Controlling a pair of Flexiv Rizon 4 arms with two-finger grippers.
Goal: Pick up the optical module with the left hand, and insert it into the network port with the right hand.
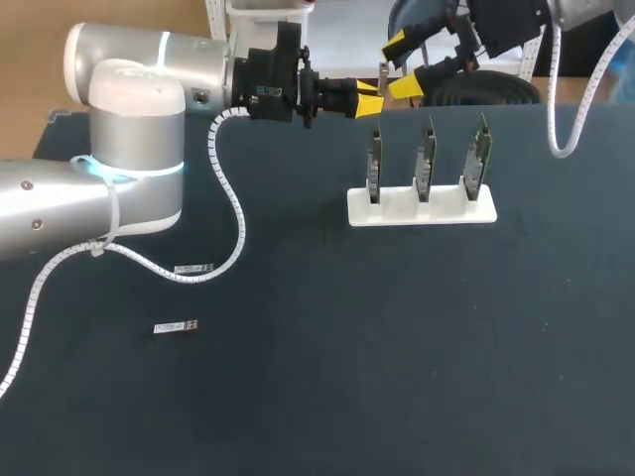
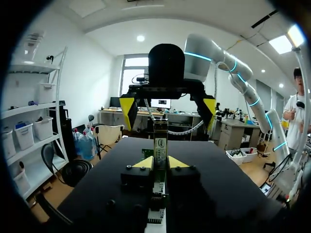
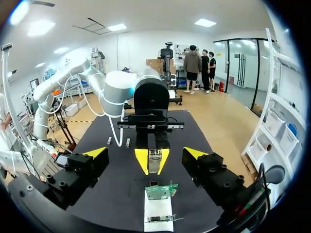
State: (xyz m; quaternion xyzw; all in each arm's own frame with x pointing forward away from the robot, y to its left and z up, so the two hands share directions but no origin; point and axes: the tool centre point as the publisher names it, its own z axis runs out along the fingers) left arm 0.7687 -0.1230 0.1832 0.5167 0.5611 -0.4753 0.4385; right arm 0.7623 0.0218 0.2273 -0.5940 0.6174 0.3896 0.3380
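Observation:
My left gripper (image 1: 369, 99) is held level above the table's far side, shut on a small silver optical module (image 2: 160, 144) that sticks out past its yellow tips. My right gripper (image 1: 400, 65) faces it from just beyond, open, its fingers spread wide to either side of the module's end (image 3: 154, 160) without touching it. Beneath and slightly right of both grippers stands a white holder (image 1: 422, 206) with three upright green port boards (image 1: 427, 159). From the right wrist, two boards lie below my open fingers (image 3: 197, 154).
Two spare modules lie on the dark table at the left, one (image 1: 193, 269) by my left arm's white cable and one (image 1: 177, 326) nearer the front. The cable (image 1: 233, 203) hangs in a loop down to the table.

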